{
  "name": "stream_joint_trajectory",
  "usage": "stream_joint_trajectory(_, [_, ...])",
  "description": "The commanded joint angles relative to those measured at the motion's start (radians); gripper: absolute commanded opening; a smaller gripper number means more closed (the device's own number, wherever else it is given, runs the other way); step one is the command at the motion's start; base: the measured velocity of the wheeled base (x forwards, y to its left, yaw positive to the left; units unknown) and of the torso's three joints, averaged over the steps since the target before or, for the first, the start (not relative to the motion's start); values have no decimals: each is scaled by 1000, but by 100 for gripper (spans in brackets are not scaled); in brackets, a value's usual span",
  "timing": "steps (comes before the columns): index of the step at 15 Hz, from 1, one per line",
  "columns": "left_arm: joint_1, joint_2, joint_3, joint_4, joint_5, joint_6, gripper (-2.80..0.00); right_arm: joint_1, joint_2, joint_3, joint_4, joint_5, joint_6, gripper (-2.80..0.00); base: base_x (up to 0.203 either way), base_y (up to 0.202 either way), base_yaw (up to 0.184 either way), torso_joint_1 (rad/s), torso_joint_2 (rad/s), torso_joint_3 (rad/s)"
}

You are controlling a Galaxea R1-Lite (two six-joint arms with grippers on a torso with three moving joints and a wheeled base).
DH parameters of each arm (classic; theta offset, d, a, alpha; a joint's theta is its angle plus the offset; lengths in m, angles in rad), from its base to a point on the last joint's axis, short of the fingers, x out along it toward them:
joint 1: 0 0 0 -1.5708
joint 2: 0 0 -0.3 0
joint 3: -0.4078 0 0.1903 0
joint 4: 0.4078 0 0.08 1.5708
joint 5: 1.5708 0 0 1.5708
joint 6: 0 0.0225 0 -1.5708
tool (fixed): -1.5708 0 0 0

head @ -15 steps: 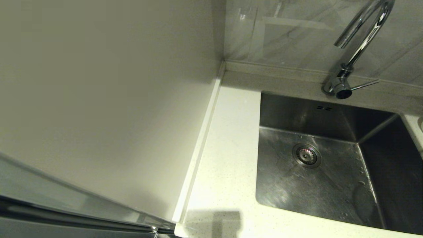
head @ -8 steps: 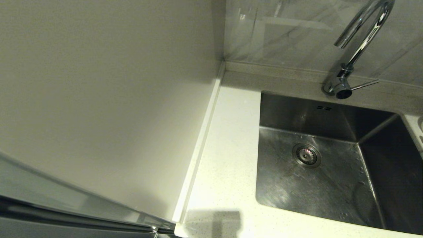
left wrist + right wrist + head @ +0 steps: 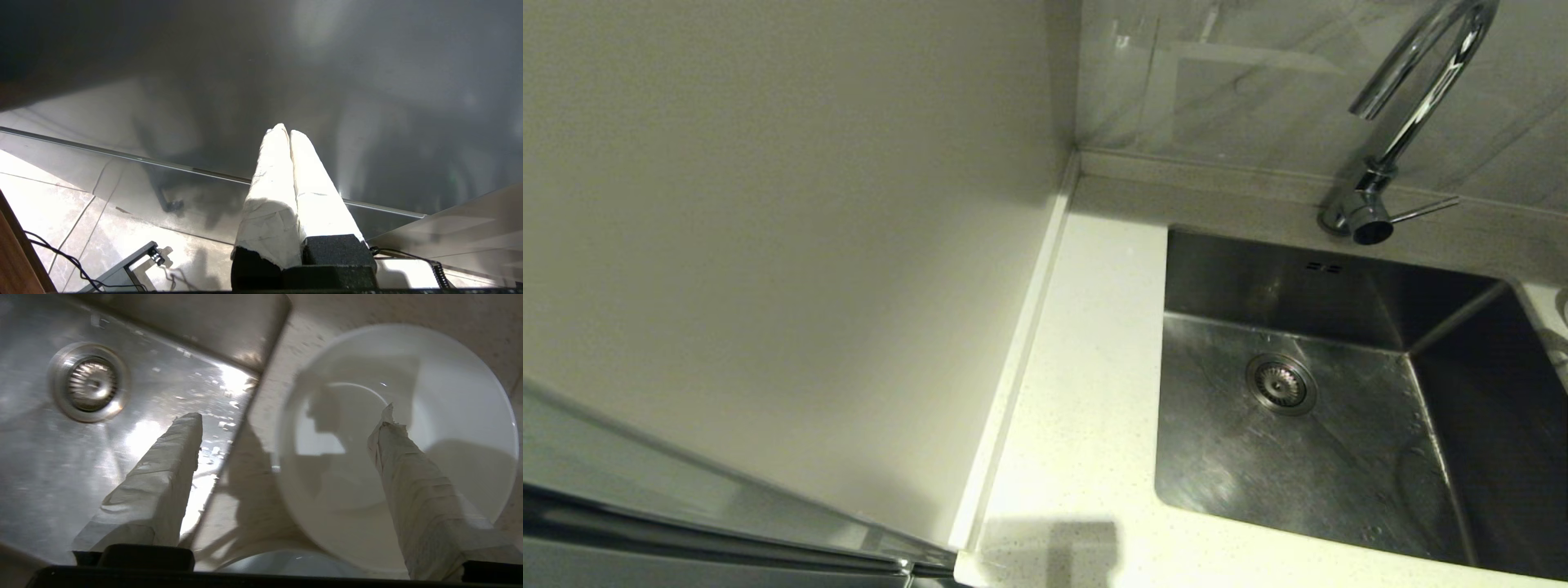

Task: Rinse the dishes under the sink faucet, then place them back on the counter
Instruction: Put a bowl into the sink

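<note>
1. The right gripper [image 3: 286,416] hangs with its taped fingers [image 3: 163,473] spread wide, pinching nothing; a whitish bowl [image 3: 441,375] sits upright on the speckled tabletop [image 3: 408,310] under one finger, while the other finger hangs over the sink [image 3: 61,477], whose drain strainer [image 3: 89,381] lies off to that side

2. Across the last second the head view barely changes, apart from a faint shape shifting at its right edge; judged from the empty, opening gripper coming down over the bowl, this dish is about to be picked up from beside the basin

3. A second rim [image 3: 278,561] shows just beside the bowl, nearer the gripper's base, so other dishes may remain to be rinsed

4. The head view shows the faucet [image 3: 1409,122], with no water seen running, and a bare basin, but no bowl and no arm; only the right wrist view finds the dishes

5. The left gripper [image 3: 286,132], fingers pressed together and empty, is parked over a tiled floor [image 3: 53,204], far from the work
</note>
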Motion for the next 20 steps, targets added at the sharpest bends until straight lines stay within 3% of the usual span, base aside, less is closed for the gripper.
stream_joint_trajectory(1, [0,-3,0,0,1,-1,-280,3,53,-50,1,-16,-8,0,0,0,0,0,0,0])
stream_joint_trajectory(8, [0,-3,0,0,1,-1,-280,4,114,-124,5,-42,-8,0,0,0,0,0,0,0])
stream_joint_trajectory(10, [0,-4,0,0,1,-1,-280,9,114,-124,5,-43,-8,-280,0,0,0,0,0,0])
stream_joint_trajectory(17, [0,-4,0,0,1,-1,-280,36,94,-124,-4,-37,4,-280,0,0,0,0,0,0])
stream_joint_trajectory(20, [0,-5,0,0,1,-1,-280,35,92,-124,-87,-37,63,-280,0,0,0,0,0,0])
